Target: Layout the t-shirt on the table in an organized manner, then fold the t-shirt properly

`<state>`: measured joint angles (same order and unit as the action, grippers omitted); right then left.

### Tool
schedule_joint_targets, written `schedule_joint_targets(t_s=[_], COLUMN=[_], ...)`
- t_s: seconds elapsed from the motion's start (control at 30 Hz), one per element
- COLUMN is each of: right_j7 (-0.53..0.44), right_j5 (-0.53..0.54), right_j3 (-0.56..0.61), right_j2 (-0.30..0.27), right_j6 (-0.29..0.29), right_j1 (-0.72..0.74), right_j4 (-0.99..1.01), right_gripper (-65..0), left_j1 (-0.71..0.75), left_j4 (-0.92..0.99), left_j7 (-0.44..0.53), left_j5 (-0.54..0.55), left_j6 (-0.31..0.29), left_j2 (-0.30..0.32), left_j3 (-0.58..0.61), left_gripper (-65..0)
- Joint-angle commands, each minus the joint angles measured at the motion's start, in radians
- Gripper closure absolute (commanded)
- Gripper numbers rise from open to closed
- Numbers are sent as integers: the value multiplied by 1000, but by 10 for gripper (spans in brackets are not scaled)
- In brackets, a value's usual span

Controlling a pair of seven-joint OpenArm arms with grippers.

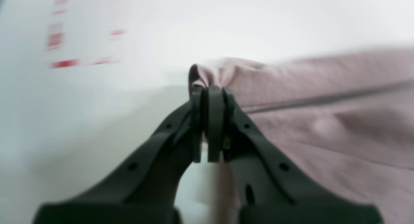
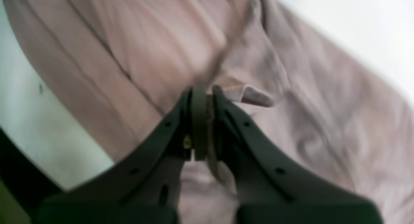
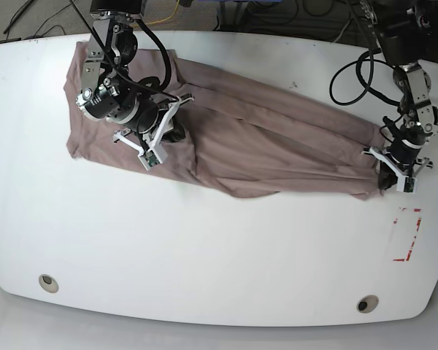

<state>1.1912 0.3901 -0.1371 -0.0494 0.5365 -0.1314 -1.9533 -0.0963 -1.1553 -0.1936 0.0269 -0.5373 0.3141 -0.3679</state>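
Mauve-brown fabric, thin and creased, stretches in a long band across the far half of the white tabletop (image 3: 219, 255): the t-shirt (image 3: 263, 157) runs from about ten o'clock down toward three o'clock, bunched and rumpled rather than flat. The right gripper (image 3: 177, 102) sits over the garment's ten o'clock end, its dark fingers (image 2: 197, 120) pressed together with a fold of the cloth caught between them, more fabric spreading beneath. The left gripper (image 3: 384, 173) is at the three o'clock end, where the shirt narrows to a gathered tip; its fingers (image 1: 213, 114) are clamped on that tip, and the cloth fans away from them. Just beyond, toward four o'clock, a red tape rectangle (image 3: 407, 235) marks the bare tabletop. Two round grommet holes (image 3: 48, 282) lie near the front edge, at seven and five o'clock.
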Motion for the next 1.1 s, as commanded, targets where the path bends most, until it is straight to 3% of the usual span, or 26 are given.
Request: schedule_joint_targets(t_s=[0.0,0.67,0.77,0.87,1.0,1.07], right_j7=[-23,-24,-24,-24,-24,-24], right_j5=[11,11,13,13,13,13], right_j3=[-5,-3,0,0,0,-3], right_j2=[-17,-65,-65,-60,-60,-59], right_j6=[1,1,1,1,1,1], right_j1=[2,-76,-86,-106,-115,-129], right_j4=[-19,-18,-18,-18,-18,-18], right_gripper=[0,0,0,-11,-146,-266], left_j1=[-24,-18,-16,-15,-15,-15], left_j4=[-7,-10,-10,-10,-10,-10], left_j7=[24,19,18,18,18,18], left_j5=[15,15,15,15,15,15], left_j6=[1,0,0,4,4,4], left_j2=[33,55,55,55,55,55], left_j3=[-4,-1,-1,-1,-3,-3], left_gripper=[0,-13,-108,-258,-467,-567])
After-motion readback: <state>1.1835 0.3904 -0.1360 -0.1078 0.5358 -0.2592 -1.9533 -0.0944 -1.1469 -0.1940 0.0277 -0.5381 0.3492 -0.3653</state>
